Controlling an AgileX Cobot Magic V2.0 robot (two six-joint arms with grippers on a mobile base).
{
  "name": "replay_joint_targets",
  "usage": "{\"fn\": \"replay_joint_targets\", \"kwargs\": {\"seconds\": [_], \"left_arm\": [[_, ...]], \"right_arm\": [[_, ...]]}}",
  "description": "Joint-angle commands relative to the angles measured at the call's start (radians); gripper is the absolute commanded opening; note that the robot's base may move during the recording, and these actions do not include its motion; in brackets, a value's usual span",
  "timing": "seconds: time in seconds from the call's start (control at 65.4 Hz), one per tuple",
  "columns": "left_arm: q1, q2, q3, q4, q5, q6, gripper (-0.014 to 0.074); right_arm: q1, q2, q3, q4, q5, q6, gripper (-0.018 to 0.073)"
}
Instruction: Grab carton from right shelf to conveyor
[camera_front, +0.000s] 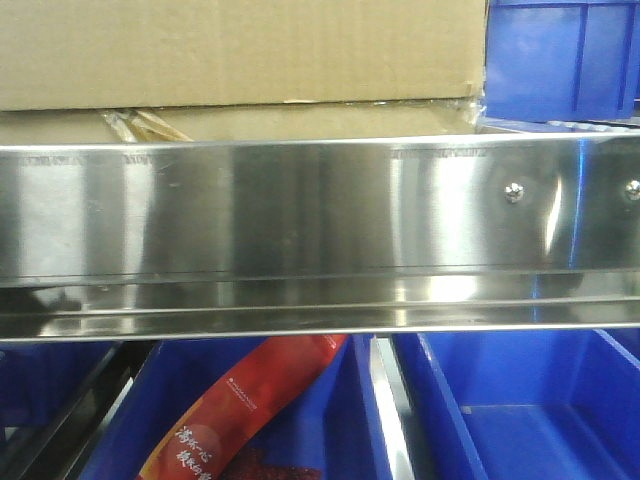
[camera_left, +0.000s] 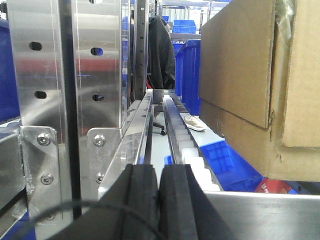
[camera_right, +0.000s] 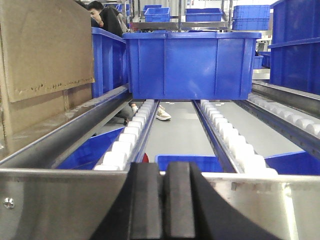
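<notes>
The left gripper (camera_left: 160, 200) and right gripper (camera_right: 163, 200) are holding their matte black fingers together on nothing; beyond, the right shelf (camera_front: 300, 215) is gleaming, its brushed steel rail broad; the carton (camera_front: 240, 50), boxy corrugated brown cardboard, is sitting on it beside a blue plastic bin (camera_front: 560, 60).

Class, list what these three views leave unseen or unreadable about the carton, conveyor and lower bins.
1. Carton: front view, top and left cut off by the frame, lower edge hidden behind the shelf rail.
2. Conveyor: seen only in the wrist views.
3. Red packet: front view, upper end behind the shelf rail, print too blurred to read.
</notes>
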Motion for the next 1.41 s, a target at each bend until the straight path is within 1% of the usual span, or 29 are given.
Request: {"fn": "replay_joint_targets", "kwargs": {"seconds": [0.0, 0.444, 0.551, 0.856, 0.964, 1.04, 1.101, 1.147, 1.269, 1.346, 1.392], "left_arm": [[0.003, -0.003, -0.004, -0.006, -0.017, 0.0, 0.0002], [0.003, -0.003, -0.004, -0.006, -0.017, 0.0, 0.0002], [0.002, -0.003, -0.004, -0.006, -0.035, 0.0, 0.0002], [0.002, -0.003, -0.004, -0.008, -0.062, 0.0, 0.0002], [0.002, -0.003, -0.004, -0.008, -0.095, 0.0, 0.0002], [0.002, -0.003, -0.004, -0.035, -0.106, 0.0, 0.0002], [0.002, -0.003, -0.034, -0.039, -0.07, 0.0, 0.0003], [0.002, -0.003, -0.086, -0.029, 0.003, 0.0, 0.0003], [0.002, 0.008, -0.245, 0.066, 0.157, 0.0, 0.0013], [0.002, 0.039, -0.342, 0.074, 0.216, 0.0, 0.0052], [0.002, 0.068, -0.399, 0.074, 0.246, 0.0, 0.0097]], "right_arm": [[0.002, -0.003, 0.0, 0.002, -0.025, -0.004, -0.0068], [0.002, -0.003, 0.0, 0.002, -0.025, -0.004, -0.0068], [0.002, -0.003, 0.0, 0.002, -0.025, -0.004, -0.0068], [0.002, -0.003, 0.0, 0.002, -0.097, -0.004, -0.0068], [0.002, -0.003, 0.0, 0.002, -0.121, -0.004, -0.0068], [0.002, -0.003, 0.0, 0.002, -0.159, -0.004, -0.0068], [0.002, -0.003, 0.0, 0.004, -0.171, -0.004, -0.0068], [0.002, -0.003, -0.001, 0.004, -0.154, -0.004, -0.0068], [0.002, -0.003, -0.104, 0.004, -0.065, -0.004, -0.0068], [0.002, -0.003, -0.178, 0.004, -0.003, -0.004, -0.0065], [0.002, -0.002, -0.224, 0.004, 0.01, -0.004, -0.0065]]}}
